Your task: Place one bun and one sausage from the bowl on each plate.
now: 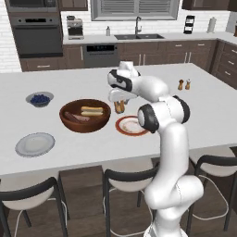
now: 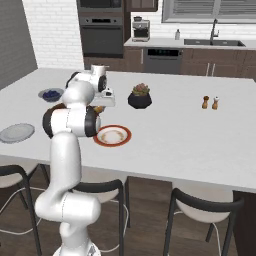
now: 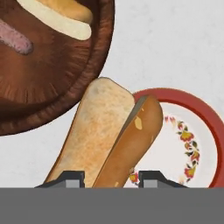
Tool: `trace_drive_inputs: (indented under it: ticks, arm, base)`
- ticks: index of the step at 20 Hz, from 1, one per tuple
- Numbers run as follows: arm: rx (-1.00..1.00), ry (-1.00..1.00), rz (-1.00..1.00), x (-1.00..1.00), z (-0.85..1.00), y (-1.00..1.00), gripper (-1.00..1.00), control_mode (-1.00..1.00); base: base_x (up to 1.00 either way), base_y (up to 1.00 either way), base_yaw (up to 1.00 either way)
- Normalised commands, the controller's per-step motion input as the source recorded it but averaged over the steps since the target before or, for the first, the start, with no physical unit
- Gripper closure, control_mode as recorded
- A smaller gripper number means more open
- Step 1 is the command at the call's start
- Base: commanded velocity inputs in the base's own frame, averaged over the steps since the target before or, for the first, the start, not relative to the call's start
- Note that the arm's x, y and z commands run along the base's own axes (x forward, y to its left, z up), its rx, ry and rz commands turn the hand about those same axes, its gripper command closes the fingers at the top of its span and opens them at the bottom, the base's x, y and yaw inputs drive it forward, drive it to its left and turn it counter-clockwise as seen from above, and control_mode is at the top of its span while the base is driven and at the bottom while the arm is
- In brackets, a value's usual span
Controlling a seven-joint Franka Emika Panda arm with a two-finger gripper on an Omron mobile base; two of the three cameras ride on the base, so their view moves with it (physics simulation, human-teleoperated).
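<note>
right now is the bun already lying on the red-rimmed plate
No, the bun is held between the gripper fingertips above the counter, overlapping the red-rimmed plate edge.

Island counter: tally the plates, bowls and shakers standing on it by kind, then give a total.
Plates: 2, the grey plate and the red-rimmed plate
Bowls: 2, the wooden bowl and the berry bowl
Shakers: 2, brown shaker, pale shaker
Total: 6
</note>
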Motion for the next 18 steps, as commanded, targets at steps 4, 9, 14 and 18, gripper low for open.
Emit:
trace_drive_inputs:
  ticks: [4, 9, 14, 18]
  arm:
    - [-0.01, 0.07, 0.09, -0.21, -0.01, -0.28, 1.00, -1.00]
    - [-0.02, 0.08, 0.07, -0.15, -0.31, -0.06, 1.00, -1.00]
    - [0.00, 0.00, 0.00, 0.02, -0.32, 0.00, 1.00, -1.00]
    - [0.00, 0.00, 0.00, 0.13, -0.38, -0.03, 1.00, -1.00]
  base:
    - [0.00, 0.00, 0.00]
    - [0.00, 0.00, 0.00]
    - [0.00, 0.00, 0.00]
    - [0.00, 0.00, 0.00]
